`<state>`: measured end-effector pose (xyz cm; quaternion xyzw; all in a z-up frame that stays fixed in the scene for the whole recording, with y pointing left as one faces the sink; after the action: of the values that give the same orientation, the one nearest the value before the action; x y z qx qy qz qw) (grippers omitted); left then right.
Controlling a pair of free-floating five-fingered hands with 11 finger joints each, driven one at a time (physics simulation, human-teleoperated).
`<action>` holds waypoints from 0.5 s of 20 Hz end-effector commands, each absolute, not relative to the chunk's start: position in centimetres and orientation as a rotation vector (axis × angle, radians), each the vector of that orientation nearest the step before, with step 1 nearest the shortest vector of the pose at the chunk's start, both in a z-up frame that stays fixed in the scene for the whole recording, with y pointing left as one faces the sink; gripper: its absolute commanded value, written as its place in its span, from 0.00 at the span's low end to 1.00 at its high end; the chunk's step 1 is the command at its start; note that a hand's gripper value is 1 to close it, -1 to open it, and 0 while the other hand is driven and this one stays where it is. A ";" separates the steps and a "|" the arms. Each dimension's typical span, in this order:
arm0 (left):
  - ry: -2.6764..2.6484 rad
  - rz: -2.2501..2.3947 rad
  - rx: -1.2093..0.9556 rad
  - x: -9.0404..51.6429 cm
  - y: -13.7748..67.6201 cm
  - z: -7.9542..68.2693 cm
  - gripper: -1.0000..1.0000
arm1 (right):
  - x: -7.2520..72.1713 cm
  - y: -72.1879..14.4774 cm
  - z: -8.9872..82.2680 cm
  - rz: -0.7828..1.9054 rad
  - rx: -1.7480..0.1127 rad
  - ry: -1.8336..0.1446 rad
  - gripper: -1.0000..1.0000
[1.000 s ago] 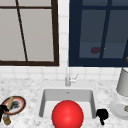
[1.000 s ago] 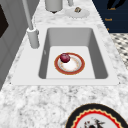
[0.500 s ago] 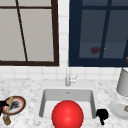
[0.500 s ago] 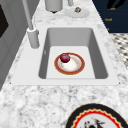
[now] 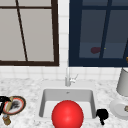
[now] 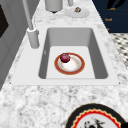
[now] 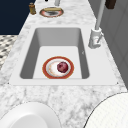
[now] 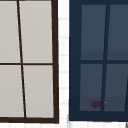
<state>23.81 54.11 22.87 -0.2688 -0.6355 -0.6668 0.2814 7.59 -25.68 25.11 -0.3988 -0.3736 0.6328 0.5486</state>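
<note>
My right hand hangs at the sink's right rim, fingers curled on nothing. My left hand sits by the patterned plate; its fingers I cannot tell. The plum on the red-rimmed plate could roll off if nudged.

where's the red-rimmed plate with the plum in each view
Front view: the red-rimmed plate isn't to be made out; a big red ball covers the sink there.
Left side view: red-rimmed plate on the sink floor, plum at its upper left.
Right side view: plate, plum right of centre.
Shared landmark: the faucet, behind the sink.
</note>
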 end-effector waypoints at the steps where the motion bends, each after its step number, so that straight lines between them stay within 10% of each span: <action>1: -1.691 -1.710 -0.690 24.8 53.4 23.6 0.00 | 7.6 -25.7 25.1 1.499 -0.945 -0.885 0.50; 10: -1.670 -1.733 -0.688 28.4 52.4 23.3 0.00 | 7.6 -25.7 25.1 1.499 -0.945 -0.885 0.50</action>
<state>27.28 52.79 23.37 -0.2707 -0.6329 -0.6669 0.2854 7.59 -25.68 25.11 -0.3988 -0.3736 0.6328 0.5486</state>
